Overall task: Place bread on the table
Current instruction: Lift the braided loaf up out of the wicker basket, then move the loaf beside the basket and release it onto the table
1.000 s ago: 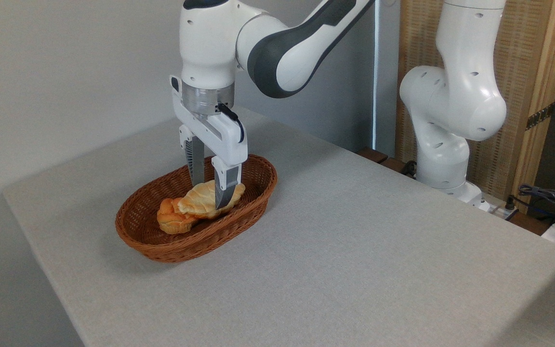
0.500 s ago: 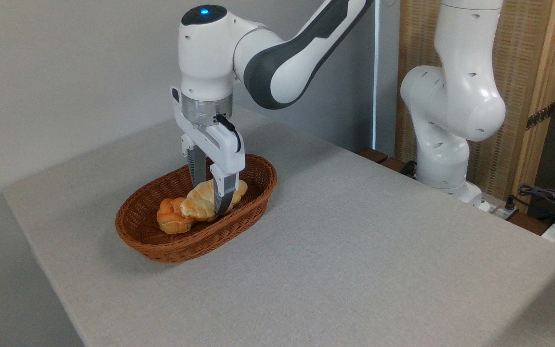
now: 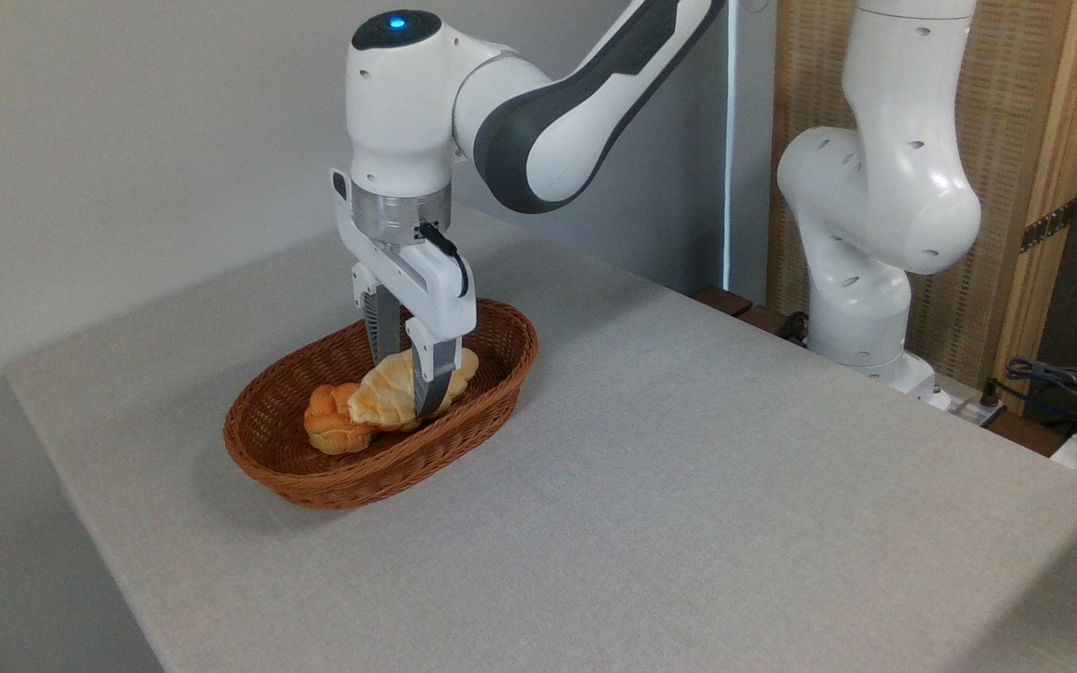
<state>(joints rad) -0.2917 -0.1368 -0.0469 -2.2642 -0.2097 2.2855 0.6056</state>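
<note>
the gripper (image 3: pixel 410 385) points straight down into the wicker basket (image 3: pixel 267 447), its two fingers (image 3: pixel 430 372) still closing around the bread (image 3: pixel 391 394), one finger on the near side of the loaf and the other on its far side. the bread runs crosswise between the fingers, its pale cream end just right of the near finger and its golden body to the left. whether the loaf rests on the basket floor or hangs clear of it cannot be told. a small orange bun (image 3: pixel 330 422) sits down and to the left of the fingertips, touching the bread's left end, also inside the basket. the basket stands on the table (image 3: pixel 688 467), whose grey surface extends well to the right of and in front of the gripper.
</note>
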